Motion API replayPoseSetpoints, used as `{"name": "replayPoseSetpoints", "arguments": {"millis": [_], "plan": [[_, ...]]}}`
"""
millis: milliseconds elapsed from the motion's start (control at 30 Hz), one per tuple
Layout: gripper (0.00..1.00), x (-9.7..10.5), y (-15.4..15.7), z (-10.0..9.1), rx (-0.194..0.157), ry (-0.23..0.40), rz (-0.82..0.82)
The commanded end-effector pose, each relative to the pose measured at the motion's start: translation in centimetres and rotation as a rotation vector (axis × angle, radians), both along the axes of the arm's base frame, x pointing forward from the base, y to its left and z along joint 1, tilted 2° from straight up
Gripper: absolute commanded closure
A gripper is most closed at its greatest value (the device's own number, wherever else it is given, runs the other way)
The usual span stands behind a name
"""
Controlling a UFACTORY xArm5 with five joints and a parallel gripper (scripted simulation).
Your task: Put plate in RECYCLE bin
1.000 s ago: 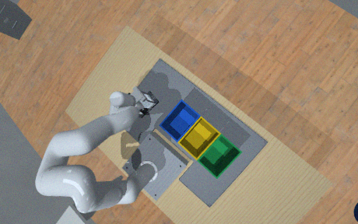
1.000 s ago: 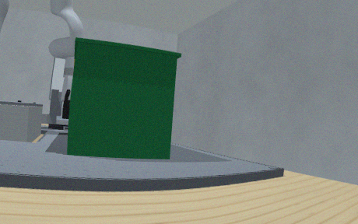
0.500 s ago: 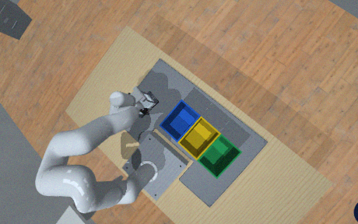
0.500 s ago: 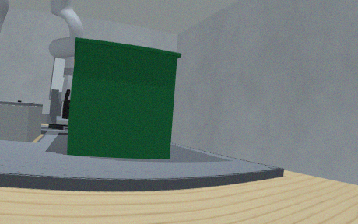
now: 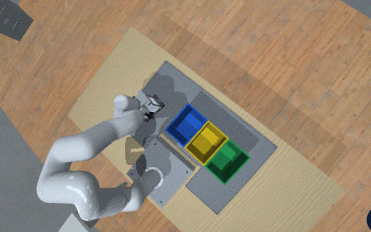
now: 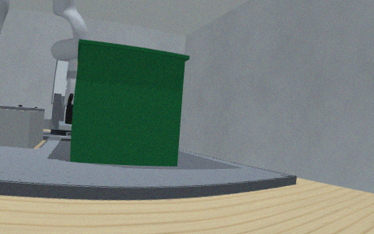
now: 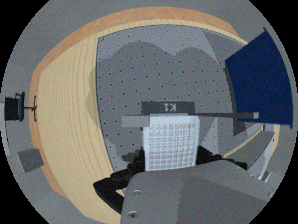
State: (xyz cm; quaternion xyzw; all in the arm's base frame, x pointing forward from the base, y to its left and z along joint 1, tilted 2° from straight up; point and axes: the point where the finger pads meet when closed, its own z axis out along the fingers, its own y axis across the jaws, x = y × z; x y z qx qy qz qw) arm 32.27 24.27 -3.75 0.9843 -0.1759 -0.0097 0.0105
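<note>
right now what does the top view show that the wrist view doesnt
Only the top view shows the three bins in a row, blue, yellow and green, all upright, plus the whole white arm bending over the grey base plate.

Only the wrist view shows the white 96-well plate up close, with the K1 label on the rack behind it.

Both show the blue bin, the tan mat and the gripper, which is shut on the plate at the rack.
</note>
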Motion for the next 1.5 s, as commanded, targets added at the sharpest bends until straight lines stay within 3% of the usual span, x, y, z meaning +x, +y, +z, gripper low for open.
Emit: {"name": "replayPoseSetpoints", "arguments": {"millis": [0,1233,1467], "plan": [[1.00,0.1,0.1,0.3,0.002,-0.002,0.000],[1.00,0.1,0.1,2.1,0.002,-0.002,0.000],[1.00,0.1,0.1,3.2,0.002,-0.002,0.000]]}}
